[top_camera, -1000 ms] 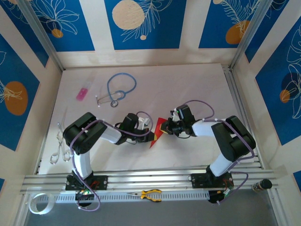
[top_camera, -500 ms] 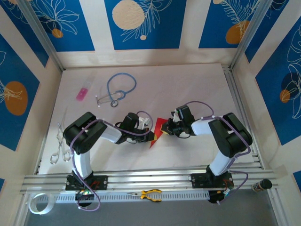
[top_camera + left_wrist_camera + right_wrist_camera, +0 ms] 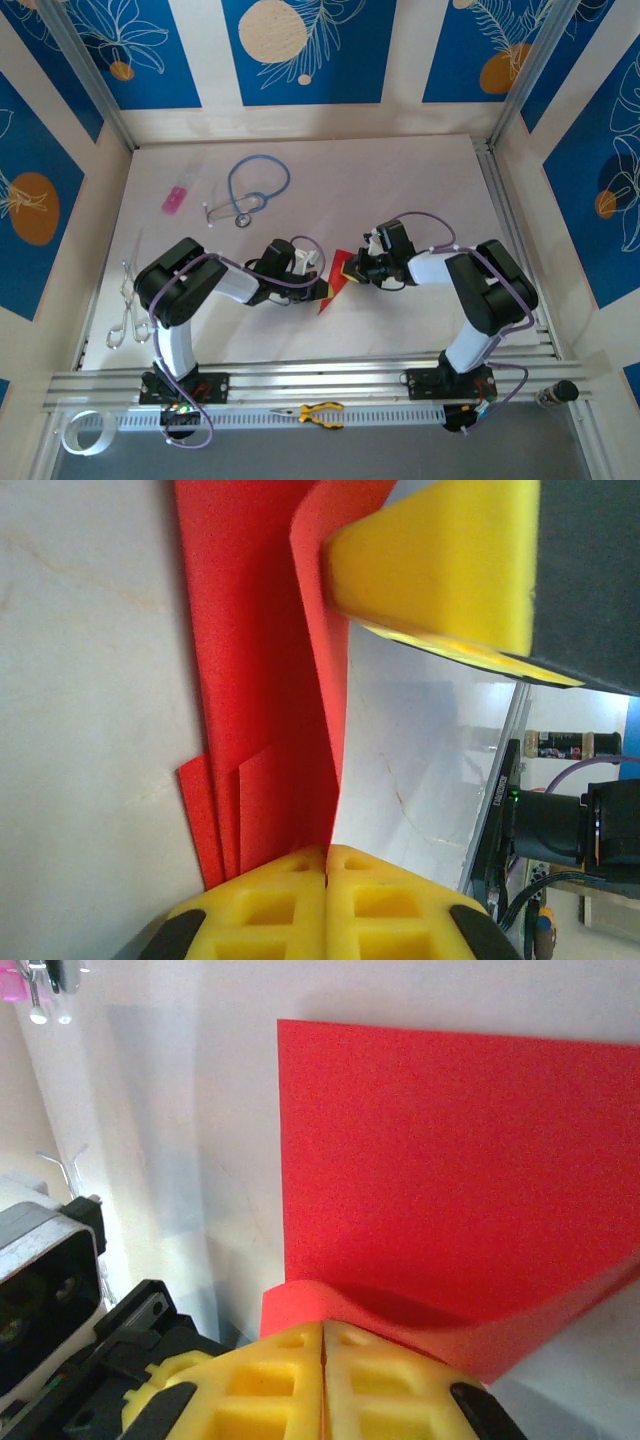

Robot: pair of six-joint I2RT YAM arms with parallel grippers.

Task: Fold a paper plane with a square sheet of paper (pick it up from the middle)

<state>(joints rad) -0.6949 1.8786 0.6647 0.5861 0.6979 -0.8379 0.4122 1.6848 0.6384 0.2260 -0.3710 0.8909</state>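
From above, my left gripper (image 3: 316, 286) and right gripper (image 3: 354, 270) cover parts of the red paper (image 3: 330, 298), so I can't read its folds there. On my left wrist camera the paper runs off the top edge, its lower edge vanishes between my pads (image 3: 385, 905), and I can't count the layers. On my right wrist camera, the sheet is cut off at the right. A bottle-like thing (image 3: 560, 744) is too blurred to name.

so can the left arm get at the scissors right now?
Probably not yet: the left gripper is shut on the red paper. The table between it and the scissors looks free otherwise.
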